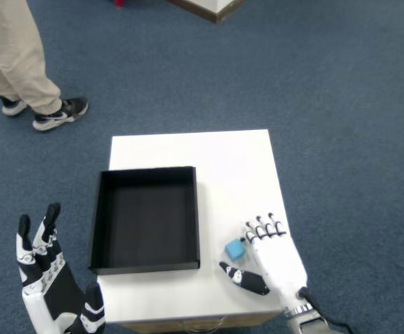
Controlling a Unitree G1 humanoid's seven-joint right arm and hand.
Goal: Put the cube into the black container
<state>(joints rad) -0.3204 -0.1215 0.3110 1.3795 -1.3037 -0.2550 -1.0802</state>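
A white worktop (216, 156) is seen from above, standing on blue carpet (327, 90). The black container (146, 218), an open-topped square tray with low walls, is set on the left part of the worktop, and nothing is seen inside it. The cube (235, 249), small and light blue, is found on the worktop to the right of the container's near right corner, apart from its wall. The right hand (268, 255) is laid just beside the cube: the curled fingers (263, 227) are placed at its right, the thumb (244, 277) is stretched out below it, and the cube is framed between them. Whether the cube is touched cannot be told; it is not lifted. The legs of a person (17, 62) are seen at the upper left.
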